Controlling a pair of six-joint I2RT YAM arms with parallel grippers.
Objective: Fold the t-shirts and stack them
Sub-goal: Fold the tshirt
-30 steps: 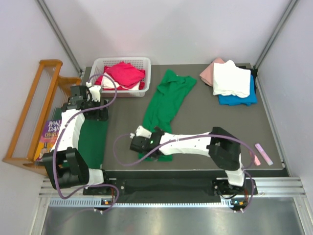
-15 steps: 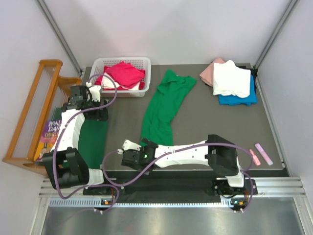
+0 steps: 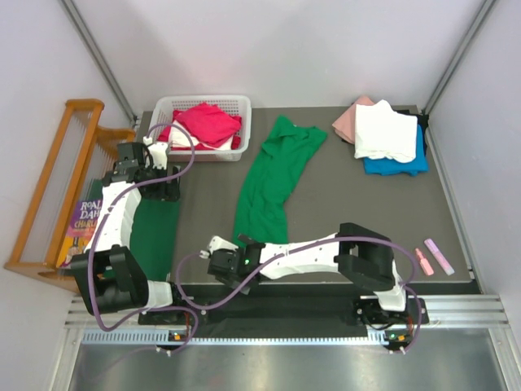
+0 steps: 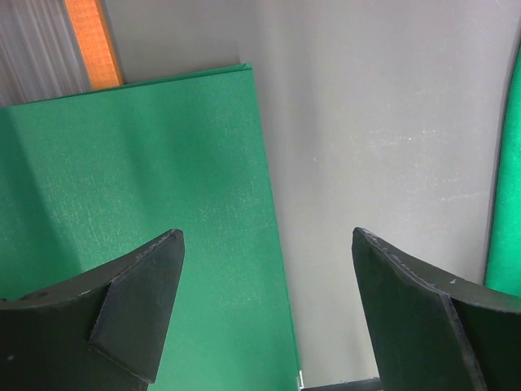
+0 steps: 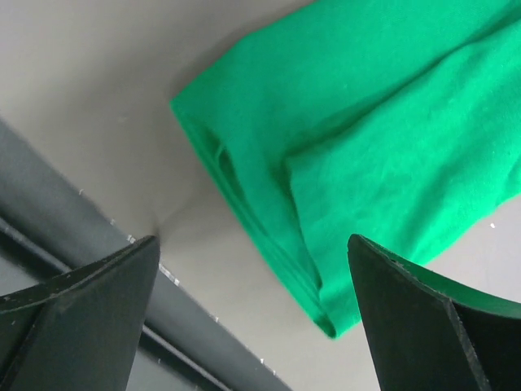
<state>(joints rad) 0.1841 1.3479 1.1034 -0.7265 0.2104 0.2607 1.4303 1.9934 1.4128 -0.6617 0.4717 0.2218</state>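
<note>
Folded stack [image 3: 383, 137] of pink, white and blue sits at the far right corner. Red tees [image 3: 207, 122] wait in basket [image 3: 203, 98]. Green tee [image 3: 273, 183] lies mid-worktop [image 3: 350, 204], a narrow strip, not squared yet. Long axis near-to-far, far end leaning right, near end beside my right claw [image 3: 218, 259]. Right claw and left claw [image 3: 153, 159] spread wide, empty

You'll find the basket [image 3: 203, 100] behind-left of the spread t-shirt [image 3: 275, 169], the folded stack [image 3: 384, 134] behind-right, the mat [image 3: 155, 232] to its left.
</note>
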